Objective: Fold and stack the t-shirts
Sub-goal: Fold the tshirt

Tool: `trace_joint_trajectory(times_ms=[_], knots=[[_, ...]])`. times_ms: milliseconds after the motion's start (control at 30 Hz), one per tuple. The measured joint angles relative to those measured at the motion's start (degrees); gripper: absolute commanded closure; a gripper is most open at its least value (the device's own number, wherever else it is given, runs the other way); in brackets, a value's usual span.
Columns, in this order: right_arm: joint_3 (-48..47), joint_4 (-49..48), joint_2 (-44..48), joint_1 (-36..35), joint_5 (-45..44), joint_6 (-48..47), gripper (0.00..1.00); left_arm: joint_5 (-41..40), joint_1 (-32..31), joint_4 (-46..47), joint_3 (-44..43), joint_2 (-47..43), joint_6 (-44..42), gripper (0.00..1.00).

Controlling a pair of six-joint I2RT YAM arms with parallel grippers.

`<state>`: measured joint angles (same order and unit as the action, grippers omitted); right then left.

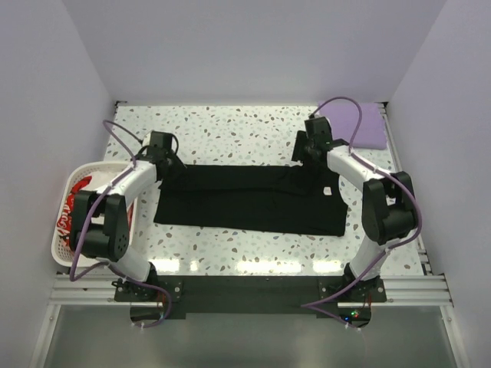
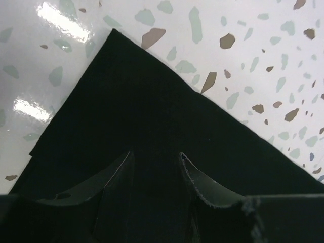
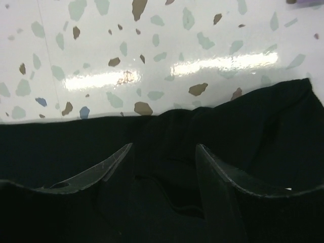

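At the black shirt's ten and two o'clock, left gripper and right gripper, seemingly wide, could pinch unevenly, skewing the fold.

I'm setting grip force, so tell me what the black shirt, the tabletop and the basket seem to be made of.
Black shirt: soft matte fabric, likely a cotton knit; it lies flat with creases.
Tabletop: hard and glossy, speckled like terrazzo, possibly laminate; light glares off it.
Basket: white slotted walls, apparently moulded plastic.
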<state>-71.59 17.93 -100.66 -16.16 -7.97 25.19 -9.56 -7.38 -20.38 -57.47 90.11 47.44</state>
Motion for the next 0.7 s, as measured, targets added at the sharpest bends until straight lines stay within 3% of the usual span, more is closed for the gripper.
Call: trace_joint_trajectory(times_ms=[233,433,567,700], knots=[[0.0,2.2,-3.1,-2.9,-0.3,-1.9,0.52,0.8,-0.6,1.5,1.5,2.6,1.4,0.58],[0.3,2.5,-3.3,-3.1,-1.6,-2.4,0.70,1.3,-0.6,2.9,3.7,3.2,2.0,0.58],[2.1,2.7,-2.8,-3.0,-2.0,-2.4,0.88,1.4,-0.6,3.3,4.7,3.2,2.7,0.59],[4.9,2.8,-0.5,-3.1,-2.0,-2.3,0.93,1.5,-0.6,3.6,6.0,3.2,3.0,0.59]])
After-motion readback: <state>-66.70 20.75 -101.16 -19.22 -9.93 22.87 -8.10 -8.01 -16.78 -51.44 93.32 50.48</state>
